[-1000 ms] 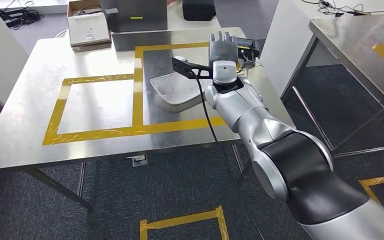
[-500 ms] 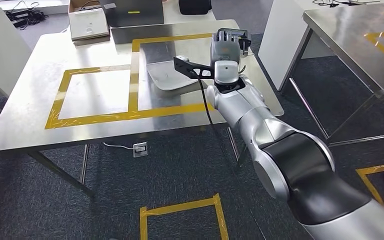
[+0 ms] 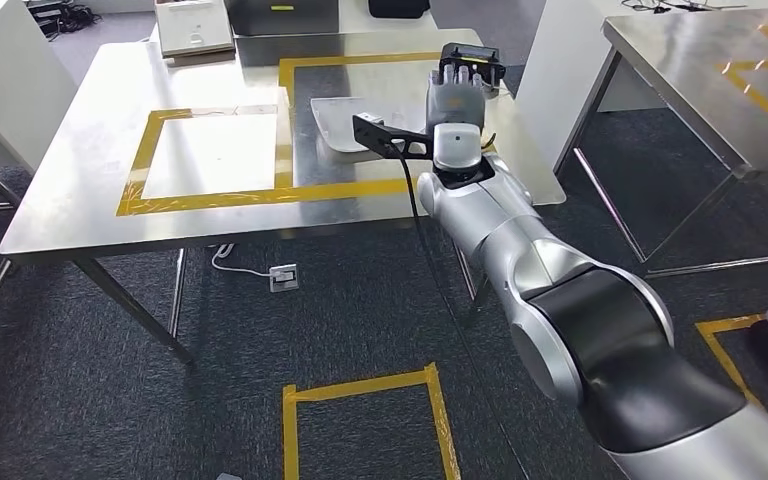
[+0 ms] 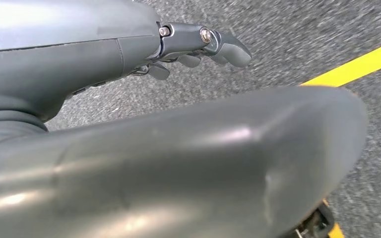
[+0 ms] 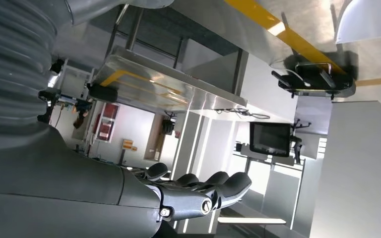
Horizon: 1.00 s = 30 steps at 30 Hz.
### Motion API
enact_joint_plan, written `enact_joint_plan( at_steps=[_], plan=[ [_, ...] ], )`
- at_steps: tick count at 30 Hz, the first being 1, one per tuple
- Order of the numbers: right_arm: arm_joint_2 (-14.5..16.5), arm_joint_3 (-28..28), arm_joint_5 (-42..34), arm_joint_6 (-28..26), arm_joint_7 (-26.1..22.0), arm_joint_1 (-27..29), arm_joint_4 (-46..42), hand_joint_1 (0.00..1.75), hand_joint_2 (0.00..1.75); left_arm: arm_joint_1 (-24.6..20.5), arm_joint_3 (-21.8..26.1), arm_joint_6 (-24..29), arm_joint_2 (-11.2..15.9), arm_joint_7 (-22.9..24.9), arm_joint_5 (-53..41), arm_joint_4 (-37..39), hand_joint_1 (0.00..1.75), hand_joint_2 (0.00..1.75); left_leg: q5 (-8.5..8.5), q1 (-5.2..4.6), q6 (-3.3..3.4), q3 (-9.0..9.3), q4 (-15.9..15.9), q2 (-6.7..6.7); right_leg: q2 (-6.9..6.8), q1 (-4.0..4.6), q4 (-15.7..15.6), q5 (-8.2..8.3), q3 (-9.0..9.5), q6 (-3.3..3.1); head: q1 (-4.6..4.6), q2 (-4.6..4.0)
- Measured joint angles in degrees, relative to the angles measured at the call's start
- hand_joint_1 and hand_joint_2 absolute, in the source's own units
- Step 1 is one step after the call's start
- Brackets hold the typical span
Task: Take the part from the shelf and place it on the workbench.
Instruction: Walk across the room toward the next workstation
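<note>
So the right hand (image 3: pixel 457 100) is stretched out over the far right corner of the shiny steel workbench (image 3: pixel 80 190), palm facing away, dark fingers (image 3: pixel 456 77) extended side by side. In the right wrist view those fingers (image 5: pixel 213 183) are only gently bent and there's nothing in them – loose and empty. It isn't touching anything as far as I can see.

The part – a pale white moulded plastic shell (image 3: pixel 343 124) – is lying on the workbench inside the right-hand box of yellow tape (image 3: pixel 260 195), just beside the hand but apart from it. A corner of it shows in the right wrist view too (image 5: pixel 369 20). Just past the fingertips there's a small black device with a metal handle (image 3: pixel 470 57), sitting at the table edge; the wrist view shows it too (image 5: pixel 316 79).

The left hand (image 4: pixel 198 47) hangs down over grey carpet (image 4: pixel 287 34) near a yellow floor stripe (image 4: pixel 357 64), fingers slightly curled and holding nothing.
</note>
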Motion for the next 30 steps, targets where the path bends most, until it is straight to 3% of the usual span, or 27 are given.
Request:
enact_joint_plan(
  at_steps=[2, 3, 5, 6, 7, 9, 10, 11, 12, 13, 14, 16, 18, 20, 21, 23, 25, 26, 27, 28, 29, 30],
  plan=[
    [0.03, 0.0, 0.01, -0.01, 0.05, -0.25, -0.06, 0.0, 1.75, -0.03, 0.0, 0.0, -0.07, -0.01, 0.01, 0.0, 0.0, 0.0, 1.03, 0.09, -0.64, -0.38, -0.17, -0.03, 0.04, 0.5, -5.74, -0.88, 3.67, -0.79, 0.09, 0.0],
    [0.04, 0.0, 0.01, -0.01, 0.06, -0.38, -0.08, 0.0, 1.75, -0.03, 0.0, 0.0, -0.1, -0.03, 0.02, 0.01, 0.0, 0.0, 1.55, 0.18, -1.04, -0.38, -0.41, -0.05, 0.06, 0.7, -6.71, -1.07, 3.96, -1.11, 0.2, 0.0],
    [0.04, 0.0, 0.01, 0.04, 0.08, -0.55, -0.08, 0.0, 1.75, 0.03, 0.0, 0.0, -0.14, -0.09, 0.03, 0.02, 0.0, 0.0, 2.24, 0.25, -1.81, -0.49, -0.89, -0.15, -0.04, 0.67, -7.24, 0.16, 3.44, -1.81, 0.48, 0.0],
    [0.07, 0.0, 0.01, 0.07, 0.08, -0.6, -0.08, 0.0, 1.75, 0.09, 0.0, 0.0, -0.15, -0.12, 0.03, 0.02, 0.0, 0.0, 1.33, 0.24, -2.12, -0.91, -0.42, -0.21, -0.14, 0.5, -7.6, 1.04, 3.12, -2.21, 0.42, 0.0],
    [0.11, 0.0, 0.02, 0.11, 0.09, -0.62, -0.08, 0.0, 1.75, 0.14, 0.0, 0.0, -0.14, -0.14, 0.04, 0.02, 0.0, 0.0, -0.64, 0.24, -2.44, -1.55, 1.07, -0.24, -0.23, 0.28, -8.01, 1.98, 2.66, -2.49, 0.37, 0.0],
    [0.16, 0.0, 0.02, 0.16, 0.09, -0.61, -0.08, 0.0, 1.75, 0.15, 0.0, 0.0, -0.12, -0.17, 0.04, 0.02, 0.0, 0.0, -6.42, 0.43, -2.96, -3.21, 7.34, -0.18, -0.25, 0.05, -8.23, 3.61, 1.18, -2.78, 0.24, 0.0],
    [0.16, 0.0, 0.02, 0.21, 0.09, -0.55, -0.08, 0.0, 1.75, 0.13, 0.0, 0.0, -0.11, -0.18, 0.05, 0.02, 0.0, 0.0, -8.43, 0.52, -3.2, -3.81, 11.06, -0.15, -0.25, 0.03, -8.13, 4.28, 0.24, -2.74, 0.24, 0.0],
    [0.16, 0.0, 0.02, 0.28, 0.09, -0.45, -0.08, 0.0, 1.75, 0.12, 0.0, 0.0, -0.09, -0.19, 0.07, 0.02, 0.0, 0.0, -9.18, 0.59, -3.37, -3.91, 13.88, -0.14, -0.26, 0.01, -7.95, 4.92, -0.74, -2.67, 0.24, 0.0],
    [0.15, 0.0, 0.02, 0.37, 0.09, -0.34, -0.07, 0.0, 1.75, 0.12, 0.0, 0.0, -0.07, -0.2, 0.09, 0.02, 0.0, 0.0, -8.75, 0.62, -3.46, -3.26, 15.12, -0.14, -0.27, -0.02, -7.73, 5.52, -1.72, -2.55, 0.24, 0.0],
    [0.15, 0.0, 0.02, 0.45, 0.1, -0.28, -0.05, 0.0, 1.75, 0.11, 0.0, 0.0, -0.06, -0.24, 0.11, 0.02, 0.0, 0.0, -7.56, 0.64, -3.5, -1.65, 14.35, -0.14, -0.29, -0.06, -7.48, 6.08, -2.69, -2.4, 0.24, 0.0],
    [0.14, 0.0, 0.02, 0.5, 0.11, -0.28, -0.04, 0.0, 1.75, 0.09, 0.0, 0.0, -0.05, -0.27, 0.14, -0.01, 0.0, 0.0, -6.42, 0.66, -3.52, 0.89, 11.65, -0.13, -0.31, -0.13, -7.18, 6.59, -3.55, -2.19, 0.24, 0.0],
    [0.11, 0.0, 0.01, 0.52, 0.14, -0.42, -0.08, 0.0, 1.75, -0.05, 0.0, 0.0, -0.06, -0.35, 0.17, -0.06, 0.0, 0.0, -6.82, 0.47, -3.08, 6.36, 4.5, -0.24, -0.35, -0.12, -6.66, 7.52, -4.89, -1.55, 0.3, 0.0],
    [0.08, 0.0, 0.02, 0.51, 0.14, -0.56, -0.11, 0.0, 1.75, -0.14, 0.0, 0.0, -0.07, -0.41, 0.19, -0.09, 0.0, 0.0, -8.06, 0.15, -2.09, 8.33, 0.77, -0.43, -0.41, -0.1, -6.55, 8.5, -5.42, -0.81, 0.37, 0.0],
    [0.01, 0.0, 0.02, 0.51, 0.14, -0.51, -0.09, 0.0, 1.75, -0.12, 0.0, 0.0, -0.09, -0.46, 0.19, -0.08, 0.0, 0.0, -7.21, 0.1, -0.99, 7.67, 0.43, -0.41, -0.36, -0.21, -6.78, 9.26, -5.6, -0.08, 0.36, 0.0],
    [-0.08, 0.0, 0.02, 0.51, 0.13, -0.48, -0.07, 0.0, 1.75, -0.16, 0.0, 0.0, -0.1, -0.48, 0.19, -0.08, 0.0, 0.0, -6.58, 0.15, -0.46, 7.3, 0.37, -0.32, -0.28, -0.26, -6.3, 8.44, -6.01, 0.26, 0.39, 0.0],
    [-0.26, 0.0, 0.02, 0.49, 0.09, -0.45, -0.02, 0.0, 1.75, -0.23, -0.01, 0.0, -0.14, -0.52, 0.19, -0.09, 0.0, 0.0, -5.1, 0.31, 0.31, 5.96, 0.21, -0.12, -0.16, -0.35, -2.19, 3.72, -7.55, 0.78, 0.5, 0.0],
    [-0.32, 0.0, 0.01, 0.48, 0.04, -0.4, 0.03, 0.0, 1.75, -0.22, -0.01, 0.0, -0.14, -0.51, 0.32, -0.11, 0.0, 0.0, -3.65, 0.24, 0.6, 4.12, 0.24, -0.11, -0.14, -0.32, 5.21, -1.72, -9.36, 1.05, 0.57, 0.0],
    [-0.32, 0.0, 0.01, 0.48, 0.03, -0.31, 0.06, 0.0, 1.75, -0.19, -0.01, 0.0, -0.14, -0.51, 0.44, -0.11, 0.0, 0.0, -2.92, 0.18, 0.62, 3.18, 0.27, -0.11, -0.14, -0.29, 8.32, -2.76, -9.71, 1.05, 0.56, 0.0],
    [-0.32, 0.0, 0.01, 0.49, 0.03, -0.22, 0.09, 0.0, 1.75, -0.17, 0.0, 0.0, -0.13, -0.51, 0.58, -0.11, 0.0, 0.0, -2.19, 0.12, 0.61, 2.23, 0.3, -0.11, -0.14, -0.25, 9.93, -2.4, -9.3, 0.95, 0.57, 0.0],
    [-0.32, 0.0, 0.01, 0.5, 0.04, -0.16, 0.11, 0.0, 1.75, -0.17, 0.0, 0.0, -0.13, -0.52, 0.68, -0.11, 0.0, 0.0, -1.45, 0.05, 0.58, 1.3, 0.33, -0.11, -0.12, -0.18, 9.62, -1.11, -7.9, 0.72, 0.56, 0.0],
    [-0.31, 0.0, 0.0, 0.48, 0.05, -0.17, 0.11, 0.0, 1.75, -0.17, 0.0, 0.0, -0.14, -0.52, 0.75, -0.11, 0.0, 0.0, -0.73, -0.02, 0.51, 0.44, 0.35, -0.12, -0.1, -0.04, 7.33, 0.33, -5.43, 0.35, 0.57, 0.0],
    [-0.27, 0.0, 0.0, 0.44, 0.07, -0.27, 0.08, 0.0, 1.75, -0.16, 0.0, 0.0, -0.19, -0.53, 0.78, -0.11, 0.0, 0.0, -0.06, -0.1, 0.37, -0.28, 0.37, -0.13, -0.1, 0.19, 3.43, 0.6, -2.28, -0.19, 0.56, 0.0]
  ],
)
